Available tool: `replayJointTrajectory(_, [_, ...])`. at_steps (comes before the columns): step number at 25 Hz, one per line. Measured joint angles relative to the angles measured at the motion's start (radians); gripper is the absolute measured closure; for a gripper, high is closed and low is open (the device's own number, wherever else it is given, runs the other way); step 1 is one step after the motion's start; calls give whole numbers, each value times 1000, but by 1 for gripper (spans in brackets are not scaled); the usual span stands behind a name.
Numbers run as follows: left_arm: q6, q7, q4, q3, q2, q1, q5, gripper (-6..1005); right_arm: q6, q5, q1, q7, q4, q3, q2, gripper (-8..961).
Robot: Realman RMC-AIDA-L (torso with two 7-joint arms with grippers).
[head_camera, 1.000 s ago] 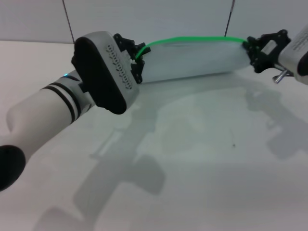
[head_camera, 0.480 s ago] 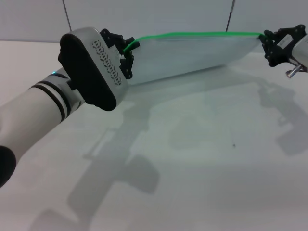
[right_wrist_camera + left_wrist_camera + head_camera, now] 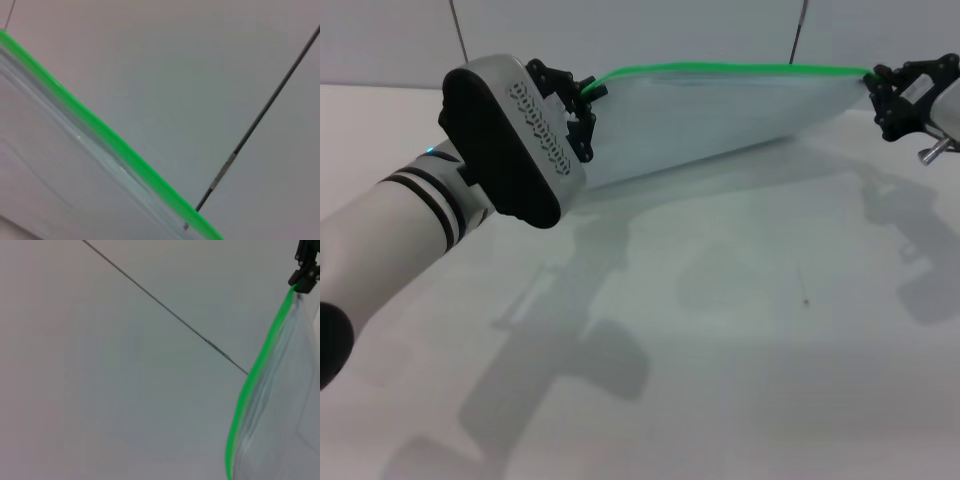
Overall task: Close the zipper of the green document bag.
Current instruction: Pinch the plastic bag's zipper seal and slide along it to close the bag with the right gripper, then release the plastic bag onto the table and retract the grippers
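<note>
The green document bag (image 3: 720, 115) hangs in the air over the white table, stretched between my two grippers. Its zipper (image 3: 720, 68) runs as a nearly straight bright green strip along the top edge. My left gripper (image 3: 583, 103) is shut on the bag's left end, where the strip enters its black fingers. At the far right, my right gripper (image 3: 880, 92) is shut on the zipper's other end. I cannot make out the slider tab. The left wrist view shows the zipper (image 3: 248, 390), the bag (image 3: 285, 435) and the right gripper (image 3: 306, 271) farther off. The right wrist view shows the zipper (image 3: 110, 137) and the bag (image 3: 50, 180).
A white table (image 3: 740, 360) lies below, carrying only the arms' shadows. Behind it stands a pale wall (image 3: 650, 30) with thin dark seams. My left forearm (image 3: 410, 220) reaches across the left side of the table.
Over the last second both grippers moved apart, left one leftward and right one rightward. The curved, slack green strip pulled straight. In the last half second almost nothing moved.
</note>
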Motion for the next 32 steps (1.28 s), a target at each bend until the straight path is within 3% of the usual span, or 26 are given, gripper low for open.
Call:
replayJointTrajectory(2, [12,-1,-6,-2,-3,0,-2,950,-2,1,-1,-5,-1,-3,2,872])
replayJointTrajectory(3, [52,-6,-22,-13,-15,3,-8,946,-2,3,-2,-7,-2,-3,5,873])
replayJointTrajectory(11, [134,-16,-95,-13,-20,-29,-33,901,-38,169,-56,-28,-64,-10,15,647])
replayJointTrajectory(15, [245,-17,-125,8,-20,-39,-121,818,-85,307,-87,-68,-90,-11,18,561])
replayJointTrajectory(20, [488,-50,-185,57,-20,-61,-254,714,-234,441,-110,-142,-73,-26,21,454])
replayJointTrajectory(25, [810,-332,-341,121,-17,-103,-303,505,-237,685,-99,-307,-28,-153,23,260])
replayJointTrajectory(28, [952,-477,-442,148,-17,-121,-300,384,-233,864,-93,-421,-5,-222,24,257])
replayJointTrajectory(31, [1006,-529,-528,174,-19,-150,-303,266,-239,1078,-96,-542,9,-295,25,254])
replayJointTrajectory(32, [1009,-533,-549,181,-20,-157,-306,269,-239,1148,-99,-583,10,-317,25,254])
